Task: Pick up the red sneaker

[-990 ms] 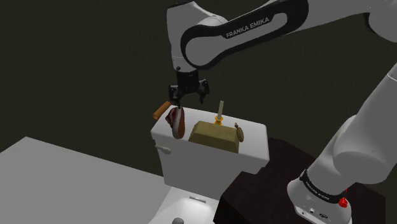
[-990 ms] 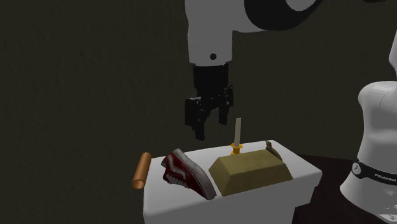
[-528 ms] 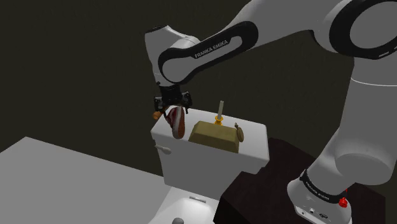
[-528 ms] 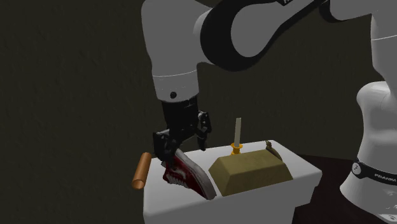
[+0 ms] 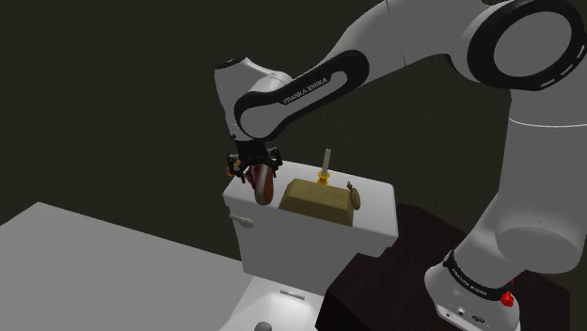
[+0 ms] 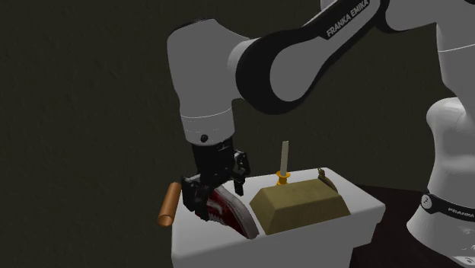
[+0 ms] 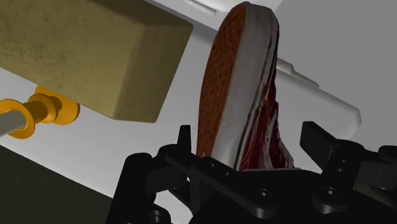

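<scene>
Arm: the white Franka arm [image 5: 404,47] arches over from its base at the shoulder view's lower right and bends down to the far end of a white tank.
Writing: "FRANKA EMIKA" runs in white capitals along the dark band of the forearm in the shoulder view; the second exterior view repeats it near its top edge, and the letters "FRANK" show on the base ring at its right edge.
Tank: the white tank [image 5: 310,235] stands against a dark wall and carries every small item on its flat lid.
Stand: the dark box [image 5: 395,273] sits just beside the tank.
Block: an olive-tan block [image 6: 301,204] lies mid-lid.
Sneaker: the red sneaker [image 6: 232,215] stands on its side edge at the lid's end, just beside the block. Its orange-brown sole faces the block and its red upper faces away. Its long axis crosses the lid from the wall side to the front edge; toe and heel cannot be told apart.
Gripper: the black gripper [image 6: 217,190] straddles the sneaker's wall-side end, fingers apart on either side, with a gap showing at the upper.
Cylinder: an orange cylinder [image 6: 168,204] juts past the lid's end, near the sneaker.
Candle: a pale candle [image 6: 284,161] stands upright in a gold holder behind the block.
</scene>
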You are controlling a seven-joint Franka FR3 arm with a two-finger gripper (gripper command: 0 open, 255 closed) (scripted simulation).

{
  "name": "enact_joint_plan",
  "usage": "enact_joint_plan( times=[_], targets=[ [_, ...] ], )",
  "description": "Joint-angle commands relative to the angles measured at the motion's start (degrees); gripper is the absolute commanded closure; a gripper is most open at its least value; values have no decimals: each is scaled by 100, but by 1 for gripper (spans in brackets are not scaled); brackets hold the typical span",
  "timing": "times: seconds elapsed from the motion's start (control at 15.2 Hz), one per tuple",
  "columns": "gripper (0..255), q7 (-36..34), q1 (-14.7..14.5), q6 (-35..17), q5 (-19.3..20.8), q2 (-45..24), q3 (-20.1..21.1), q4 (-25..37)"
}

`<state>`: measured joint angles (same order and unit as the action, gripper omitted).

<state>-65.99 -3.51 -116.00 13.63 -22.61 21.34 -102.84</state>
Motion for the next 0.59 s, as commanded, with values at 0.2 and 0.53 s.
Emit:
enact_joint_plan(
  times=[0.2,0.53],
  targets=[
    [255,-13,-5,-33,10,-16,-3,-17],
    [255,-14,-9,-32,15,-34,-5,2]
  ],
)
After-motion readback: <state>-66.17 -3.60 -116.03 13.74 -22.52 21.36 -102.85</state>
